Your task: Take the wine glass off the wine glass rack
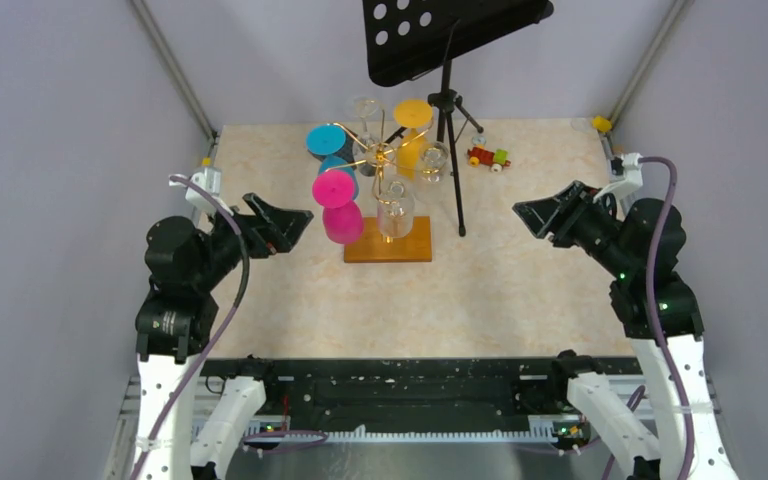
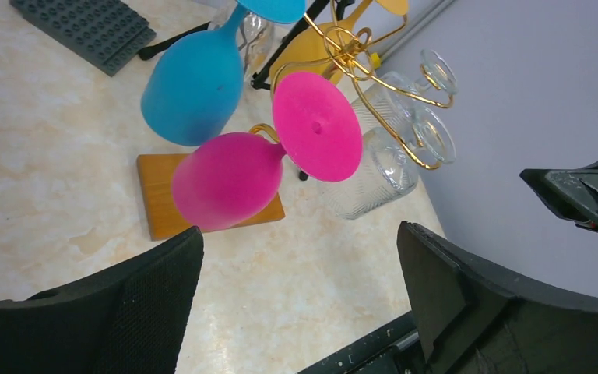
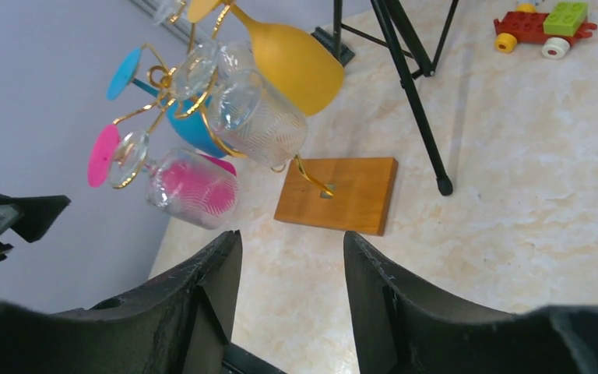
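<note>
The gold wire wine glass rack (image 1: 384,160) stands on an orange-brown wooden base (image 1: 388,241) at mid-table. Upside-down glasses hang from its arms: a magenta one (image 1: 338,205), a blue one (image 1: 326,141), a yellow one (image 1: 412,125) and clear ones (image 1: 396,208). In the left wrist view the magenta glass (image 2: 230,179) hangs just ahead, over the base (image 2: 156,199). In the right wrist view a clear ribbed glass (image 3: 258,118) and the base (image 3: 341,194) show. My left gripper (image 1: 282,224) is open and empty, left of the rack. My right gripper (image 1: 545,212) is open and empty, to the right.
A black tripod music stand (image 1: 450,100) stands just right of the rack, one foot near the base. A small toy car (image 1: 488,157) lies to the right of it. A grey brick plate (image 2: 86,29) lies at the back left. Grey walls close in the table.
</note>
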Robot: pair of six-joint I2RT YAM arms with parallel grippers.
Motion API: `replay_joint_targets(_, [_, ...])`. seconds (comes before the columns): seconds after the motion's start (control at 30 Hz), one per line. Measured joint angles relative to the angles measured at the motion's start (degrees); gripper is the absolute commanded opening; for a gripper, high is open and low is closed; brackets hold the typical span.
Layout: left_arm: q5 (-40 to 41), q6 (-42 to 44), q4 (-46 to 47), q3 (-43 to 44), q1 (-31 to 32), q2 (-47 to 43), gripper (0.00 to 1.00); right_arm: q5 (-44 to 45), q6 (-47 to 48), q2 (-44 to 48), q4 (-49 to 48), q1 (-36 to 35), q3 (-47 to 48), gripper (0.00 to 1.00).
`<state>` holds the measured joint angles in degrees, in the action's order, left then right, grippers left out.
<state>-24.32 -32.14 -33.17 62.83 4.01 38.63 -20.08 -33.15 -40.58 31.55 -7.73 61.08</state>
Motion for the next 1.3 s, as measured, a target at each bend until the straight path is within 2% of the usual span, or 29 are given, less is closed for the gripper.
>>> replay_joint_targets(0.07, [-0.83, -1.09, 1.09, -0.33, 0.00, -0.20, 0.98, -0.28, -0.70, 1.14, -0.70, 0.00, -0.35, 0.68])
replay_joint_targets(0.17, [-2.78, -2.01, 3.10, -1.36, 0.00, -1.07, 0.98, -0.70, -1.73, 2.51, -1.18, 0.00, -0.57, 0.75])
replay_joint_targets(0.4, [-10.86, -1.92, 9.20, -5.09, 0.00, -2.54, 0.98, -1.09, -4.09, 5.01, -7.41, 0.00, -4.81, 0.78])
replay_joint_targets(0.5, [-10.10, -1.38, 9.64, -5.46, 0.00, -2.51, 0.98, -1.22, -5.88, 4.90, -11.32, 0.00, -7.19, 0.81])
replay_joint_targets(0.63, [-5.03, -1.46, 10.34, -5.77, 0.02, -2.49, 0.97, -0.70, -8.70, 5.77, -17.79, 0.00, -11.47, 0.83])
replay_joint_targets(0.8, [-1.73, -6.03, 14.56, -7.17, 0.02, -1.64, 0.96, 0.81, -12.63, 6.93, -24.65, 0.00, -16.52, 0.82])
replay_joint_targets(0.87, [-1.25, -9.46, 17.90, -8.83, 0.02, -1.31, 0.93, 1.14, -14.14, 6.93, -26.45, 0.00, -17.16, 0.77])
replay_joint_targets(0.97, [-0.31, -15.39, 21.20, -10.78, 0.04, -0.48, 0.78, 1.46, -15.98, 7.21, -27.67, 0.00, -17.22, 0.65])
replay_joint_targets(1.07, [2.23, -20.81, 20.92, -10.69, 0.04, 1.07, 0.67, 2.05, -17.27, 7.98, -28.85, 0.00, -18.08, 0.62])
replay_joint_targets(1.17, [4.24, -24.22, 19.65, -10.19, 0.04, 2.67, 0.63, 3.28, -18.32, 9.62, -29.62, 0.00, -20.04, 0.62])
replay_joint_targets(1.3, [4.61, -27.47, 19.45, -9.99, 0.04, 5.05, 0.61, 4.17, -18.95, 9.70, -29.90, 0.00, -21.33, 0.61])
